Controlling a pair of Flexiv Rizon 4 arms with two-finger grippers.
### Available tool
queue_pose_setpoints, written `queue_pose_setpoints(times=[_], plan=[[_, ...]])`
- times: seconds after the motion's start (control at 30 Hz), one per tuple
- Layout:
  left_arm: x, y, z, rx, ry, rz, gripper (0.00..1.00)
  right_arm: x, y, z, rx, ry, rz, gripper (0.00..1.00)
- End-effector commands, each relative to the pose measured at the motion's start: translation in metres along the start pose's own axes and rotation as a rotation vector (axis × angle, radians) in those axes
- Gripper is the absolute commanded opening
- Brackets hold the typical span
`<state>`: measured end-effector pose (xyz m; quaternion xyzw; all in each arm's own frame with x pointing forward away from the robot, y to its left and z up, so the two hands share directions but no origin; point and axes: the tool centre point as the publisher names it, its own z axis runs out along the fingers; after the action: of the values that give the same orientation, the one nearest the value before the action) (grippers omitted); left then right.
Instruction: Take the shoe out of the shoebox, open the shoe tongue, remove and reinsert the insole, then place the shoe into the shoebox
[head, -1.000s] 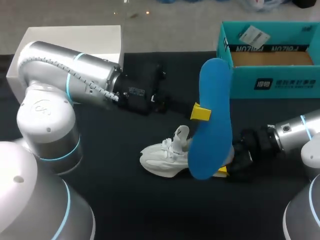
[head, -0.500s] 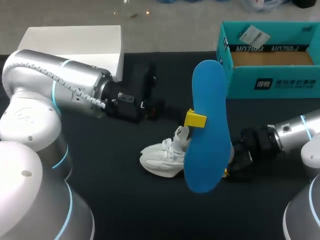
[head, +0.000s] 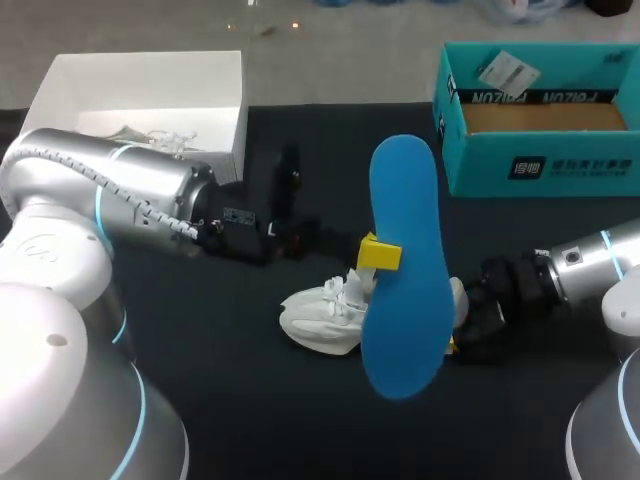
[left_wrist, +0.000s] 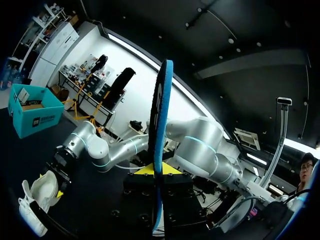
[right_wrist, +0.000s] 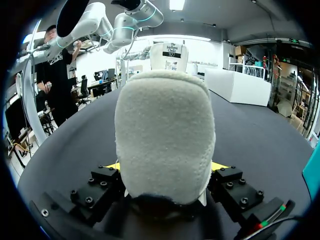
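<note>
Insole (head: 403, 265) swung left from shoebox (head: 540, 165), shoe (head: 320, 318) gripped

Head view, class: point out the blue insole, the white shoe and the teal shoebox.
blue insole (head: 412, 295), head view, middle of its blue face
white shoe (head: 318, 320), head view, side of its forepart
teal shoebox (head: 480, 165), head view, front outer wall

insole (head: 402, 270): solid bright blue
shoe (head: 325, 318): white, with a fuzzy off-white heel
shoebox (head: 540, 165): teal walls, brown cardboard floor, beyond the shoe
box (head: 140, 95): plain white, beyond the shoe
table (head: 250, 400): black
left gripper (head: 378, 253): black body, yellow tips
right gripper (right_wrist: 165, 167): black body, yellow tips
arms (head: 120, 190): silver, light blue rings
</note>
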<state>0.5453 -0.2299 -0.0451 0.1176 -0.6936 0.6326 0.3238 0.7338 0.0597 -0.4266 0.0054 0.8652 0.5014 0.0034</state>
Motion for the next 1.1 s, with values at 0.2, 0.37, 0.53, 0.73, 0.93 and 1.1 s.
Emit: queue_pose_setpoints(times=[0.2,0.37,0.53,0.73,0.93,1.1], plan=[[0.000,0.000,0.000,0.001,-0.001,0.000,0.00,0.001,-0.001,0.003,0.005,-0.001,0.001,0.00],[0.000,0.000,0.000,0.001,-0.001,0.000,0.00,0.001,-0.001,0.003,0.005,-0.001,0.001,0.00],[0.000,0.000,0.000,0.001,-0.001,0.000,0.00,0.001,-0.001,0.003,0.005,-0.001,0.001,1.00],[0.000,0.000,0.000,0.001,-0.001,0.000,0.00,-0.002,-0.001,-0.005,0.030,-0.008,0.011,1.00],[0.000,0.000,0.000,0.001,-0.001,0.000,0.00,-0.003,0.006,-0.022,0.150,0.014,0.025,1.00],[0.000,0.000,0.000,0.001,-0.001,0.000,0.00,-0.002,0.017,-0.033,0.248,-0.002,0.022,1.00]])
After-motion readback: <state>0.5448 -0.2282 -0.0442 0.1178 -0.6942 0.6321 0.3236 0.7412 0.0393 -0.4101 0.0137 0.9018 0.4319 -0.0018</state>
